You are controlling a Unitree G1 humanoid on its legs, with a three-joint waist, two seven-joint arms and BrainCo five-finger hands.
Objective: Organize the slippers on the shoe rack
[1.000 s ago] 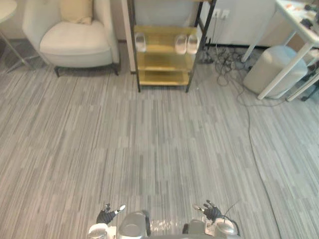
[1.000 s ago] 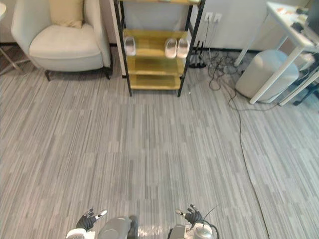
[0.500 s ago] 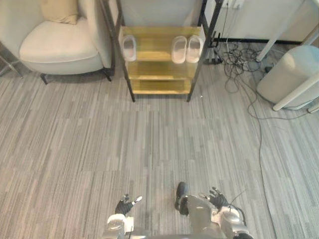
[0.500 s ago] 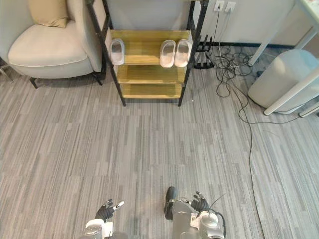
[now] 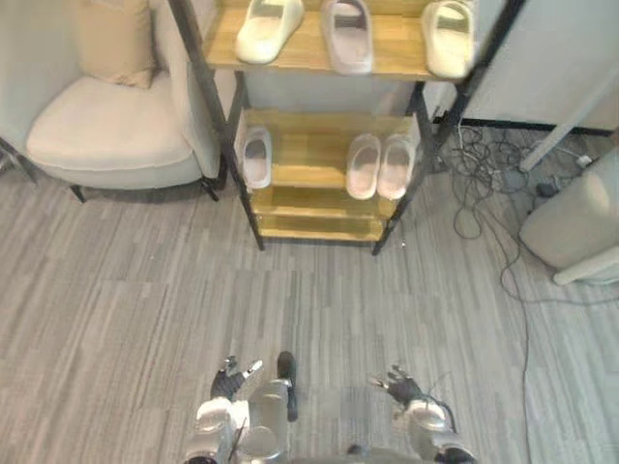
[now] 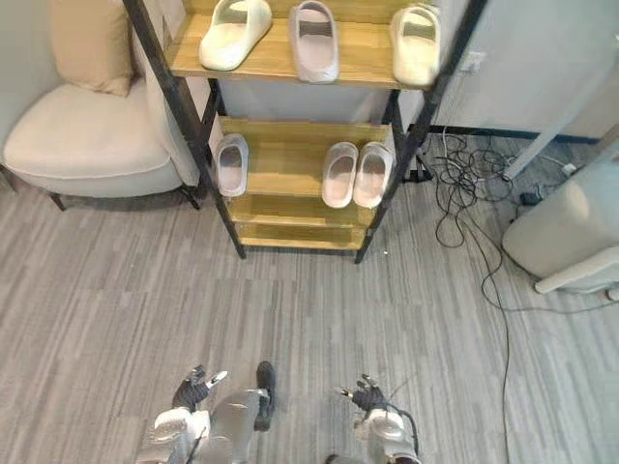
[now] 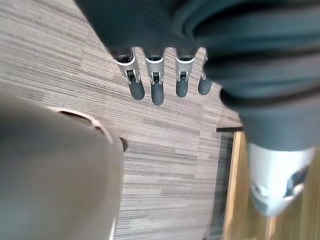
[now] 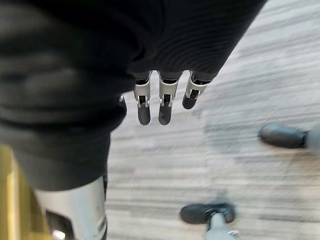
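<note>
The shoe rack (image 5: 253, 224), a black frame with wooden shelves, stands ahead on the floor. Its upper shelf carries three pale slippers: a cream slipper (image 5: 269, 24), a greyish slipper (image 5: 348, 34) and another cream slipper (image 5: 450, 39). On the middle shelf a single slipper (image 5: 256, 157) lies at the left and a pair of slippers (image 5: 379, 165) at the right. The lowest shelf (image 5: 319, 227) is bare. My left hand (image 5: 232, 380) and right hand (image 5: 398, 385) hang low, far short of the rack. Both are open with straight fingers (image 7: 155, 87) (image 8: 160, 102) and hold nothing.
A beige armchair (image 5: 106, 145) with a cushion (image 5: 114, 43) stands left of the rack, almost touching it. Loose cables (image 5: 484, 164) lie on the floor to the rack's right. A rounded white stool (image 5: 580, 222) sits further right. Grey plank flooring (image 5: 319, 309) stretches between me and the rack.
The whole picture has shifted: the camera is nearer the rack, which looms larger, and the upper shelf with three slippers has come into view. Both hands stay low and open.
</note>
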